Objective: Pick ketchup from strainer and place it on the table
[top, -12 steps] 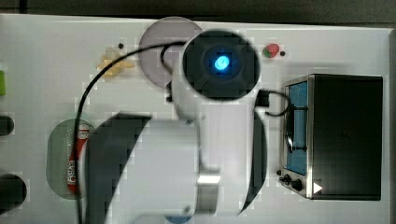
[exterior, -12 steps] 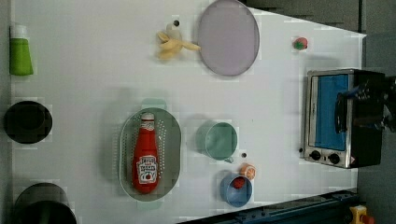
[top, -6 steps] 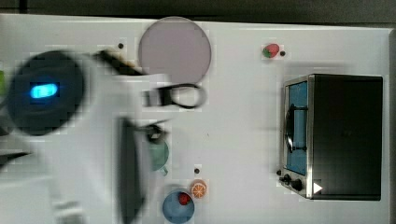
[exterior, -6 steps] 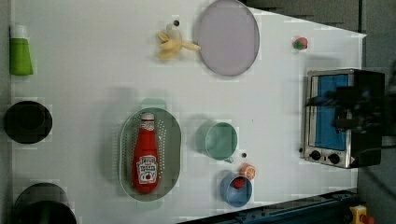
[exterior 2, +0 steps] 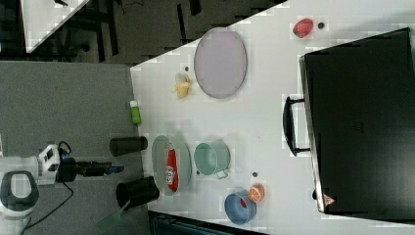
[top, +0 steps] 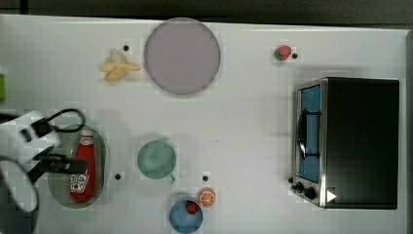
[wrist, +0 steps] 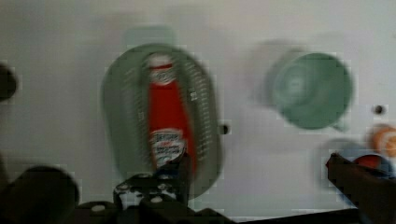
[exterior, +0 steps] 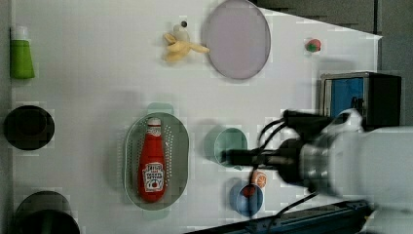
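The ketchup (top: 83, 168), a red bottle with a white cap, lies flat in the pale green strainer (top: 100, 151) on the white table (top: 243, 112); it appears too in the left view (exterior: 152, 165), the right view (exterior 2: 171, 170) and the wrist view (wrist: 166, 116). My gripper (top: 62, 165) hangs high above the table, apart from the bottle. It lies over the strainer's left part in the top view, over the green cup in the left view (exterior: 227, 157), and off the table edge in the right view (exterior 2: 115, 169). In the wrist view the gripper (wrist: 258, 163) is open, nothing between its fingers (wrist: 180, 168).
A green cup (top: 156, 159) stands beside the strainer. A blue bowl (top: 186, 214) and an orange slice (top: 208, 197) sit near the front edge. A grey-lilac plate (top: 181, 55), banana (top: 118, 69), strawberry (top: 282, 52), toaster oven (top: 348, 141), green bottle (exterior: 21, 58) and black cylinder (exterior: 28, 126) lie around.
The arm has swung from the middle of the top view to the top view's left, over the strainer, and come into the left view. The ketchup has not moved.
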You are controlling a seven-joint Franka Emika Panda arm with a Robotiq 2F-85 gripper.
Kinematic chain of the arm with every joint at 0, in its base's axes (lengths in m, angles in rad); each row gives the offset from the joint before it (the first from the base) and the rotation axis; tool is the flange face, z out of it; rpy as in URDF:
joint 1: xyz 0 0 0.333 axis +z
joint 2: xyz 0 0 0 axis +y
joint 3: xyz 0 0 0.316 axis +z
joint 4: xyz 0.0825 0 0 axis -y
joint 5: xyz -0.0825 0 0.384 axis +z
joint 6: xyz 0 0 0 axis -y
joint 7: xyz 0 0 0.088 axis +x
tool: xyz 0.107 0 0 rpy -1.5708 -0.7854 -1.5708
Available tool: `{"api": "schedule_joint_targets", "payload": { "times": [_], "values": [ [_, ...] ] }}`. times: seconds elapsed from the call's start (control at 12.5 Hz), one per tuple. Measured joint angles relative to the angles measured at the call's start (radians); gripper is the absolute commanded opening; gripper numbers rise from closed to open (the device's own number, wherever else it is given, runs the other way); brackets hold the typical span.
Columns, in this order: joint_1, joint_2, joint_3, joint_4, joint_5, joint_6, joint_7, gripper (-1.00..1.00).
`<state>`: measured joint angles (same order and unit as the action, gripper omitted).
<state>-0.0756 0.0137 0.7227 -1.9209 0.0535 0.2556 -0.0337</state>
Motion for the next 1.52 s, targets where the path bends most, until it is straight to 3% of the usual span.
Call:
{"api": "schedule_joint_targets", "payload": {
  "times": [0.32, 0.8, 1.12, 1.52],
  "values": [
    [0.007, 0.042, 0.12, -0.112, 0.004, 0.22, 0.001, 1.0],
    [0.028, 0.208, 0.114, -0.368, -0.028, 0.732, 0.003, 1.0],
    [0.011, 0.388, 0.071, -0.403, -0.055, 0.9, 0.005, 1.0],
    [0.011, 0.5, 0.055, -0.401, -0.07, 0.948, 0.009, 1.0]
  ]
}}
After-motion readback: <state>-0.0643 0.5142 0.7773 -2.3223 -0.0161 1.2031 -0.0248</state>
